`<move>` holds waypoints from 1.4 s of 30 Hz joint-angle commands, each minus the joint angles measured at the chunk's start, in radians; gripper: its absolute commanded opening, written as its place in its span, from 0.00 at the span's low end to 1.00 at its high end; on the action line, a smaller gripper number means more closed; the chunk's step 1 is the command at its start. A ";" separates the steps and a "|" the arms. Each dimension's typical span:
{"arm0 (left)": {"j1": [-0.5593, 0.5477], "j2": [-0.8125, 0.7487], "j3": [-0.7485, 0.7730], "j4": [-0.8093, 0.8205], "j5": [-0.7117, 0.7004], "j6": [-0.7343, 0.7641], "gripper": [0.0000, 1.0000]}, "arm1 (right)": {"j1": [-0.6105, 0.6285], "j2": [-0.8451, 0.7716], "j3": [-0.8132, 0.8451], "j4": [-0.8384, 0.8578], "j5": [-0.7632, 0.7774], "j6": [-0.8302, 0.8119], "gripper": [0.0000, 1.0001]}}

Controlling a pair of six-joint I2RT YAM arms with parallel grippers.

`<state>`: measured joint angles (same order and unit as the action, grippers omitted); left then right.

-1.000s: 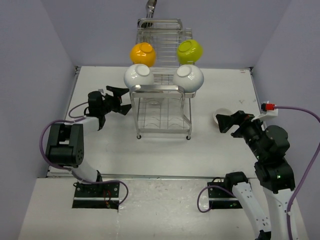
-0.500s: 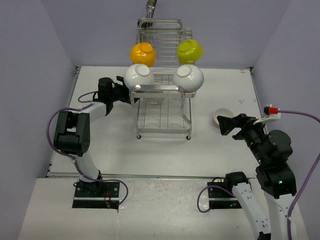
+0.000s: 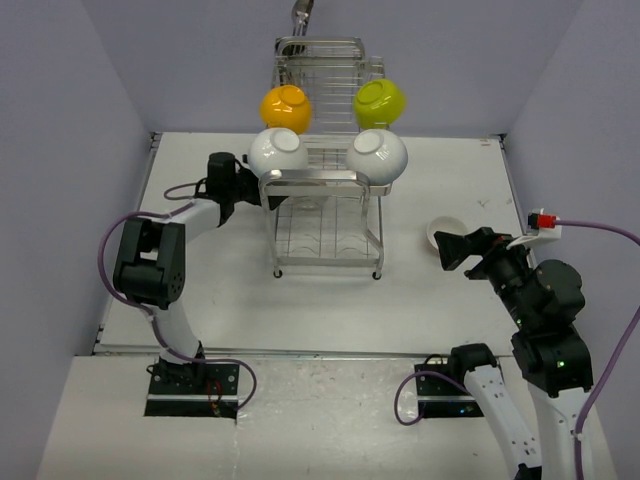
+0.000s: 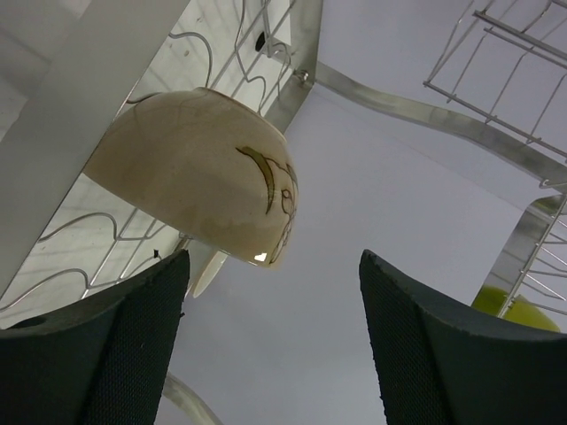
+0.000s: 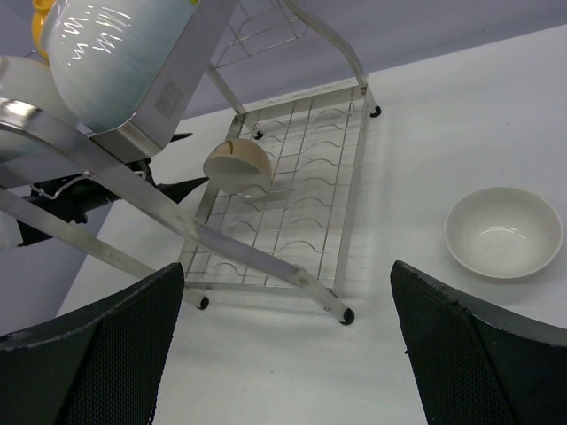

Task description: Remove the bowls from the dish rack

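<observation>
- Reaching in at the left side of the dish rack (image 3: 325, 215), the left gripper (image 4: 275, 266) has its fingers well apart with nothing between them. A cream bowl (image 4: 204, 177) leans on the lower-tier wires just ahead, so I'd judge it is lining up for that one.
- The right gripper (image 5: 285, 270) hangs wide and empty over the tabletop (image 3: 330, 310), near a white bowl (image 5: 503, 232) that sits upright there, seemingly already unloaded.
- On the rack's upper part hang the left white bowl (image 3: 277, 152), the right white bowl (image 3: 378, 153), an orange-yellow bowl (image 3: 286, 107) and a lime green bowl (image 3: 380, 101).
- From overhead, rack and bowl hide the left fingertips. I cannot tell whether they touch the cream bowl.
</observation>
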<state>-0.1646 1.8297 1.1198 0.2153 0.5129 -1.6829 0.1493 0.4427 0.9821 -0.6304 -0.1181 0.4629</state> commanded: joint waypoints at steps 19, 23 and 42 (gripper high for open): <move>-0.067 0.020 0.057 -0.007 -0.143 0.009 0.59 | -0.001 0.002 0.018 0.023 0.005 -0.015 0.99; -0.072 0.029 0.067 -0.017 -0.154 0.006 0.56 | -0.001 0.001 0.017 0.024 0.006 -0.015 0.99; -0.105 0.008 0.060 -0.060 -0.212 0.008 0.22 | -0.001 -0.015 0.010 0.024 0.008 -0.015 0.99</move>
<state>-0.2699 1.8576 1.1706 0.1856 0.3553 -1.6890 0.1497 0.4397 0.9821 -0.6285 -0.1184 0.4599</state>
